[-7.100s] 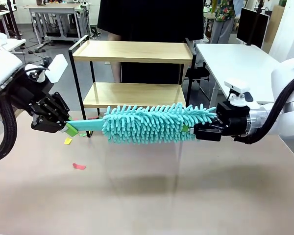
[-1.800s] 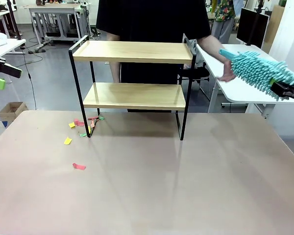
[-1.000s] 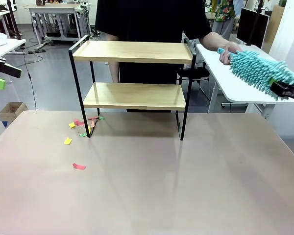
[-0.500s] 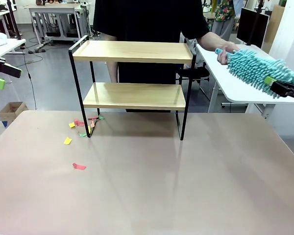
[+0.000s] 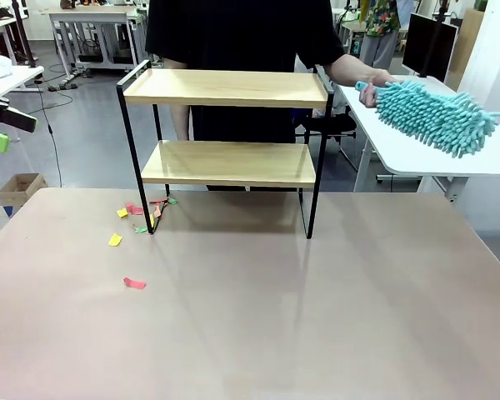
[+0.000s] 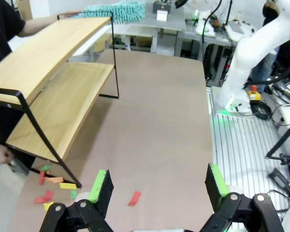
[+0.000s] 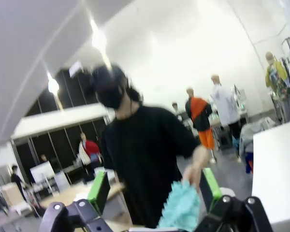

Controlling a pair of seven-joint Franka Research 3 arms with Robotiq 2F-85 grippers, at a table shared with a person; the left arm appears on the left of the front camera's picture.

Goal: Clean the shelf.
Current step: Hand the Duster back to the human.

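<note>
The shelf [image 5: 225,125] stands at the table's far side, two light wooden boards in a thin black frame, both bare. In the left wrist view the shelf [image 6: 48,82] is at the left. A person behind it holds the teal fluffy duster [image 5: 429,112] by its handle over the white side table. My left gripper [image 5: 0,127] hangs open at the far left, away from the shelf; its wrist view shows my left gripper [image 6: 158,183] wide and empty. My right gripper [image 7: 153,189] is open, with the duster [image 7: 183,205] beyond it in the person's hand [image 7: 197,166].
Coloured paper scraps [image 5: 133,283] lie on the tan table [image 5: 317,317] near the shelf's left leg, also under my left gripper as paper scraps [image 6: 53,186]. A white side table [image 5: 417,158] stands at the right. A cardboard box [image 5: 21,187] sits on the floor at the left.
My right gripper opened and let go of the duster, then drew back out of the front view. The person's hand carried the duster slightly left. The left arm rose and moved aside.
</note>
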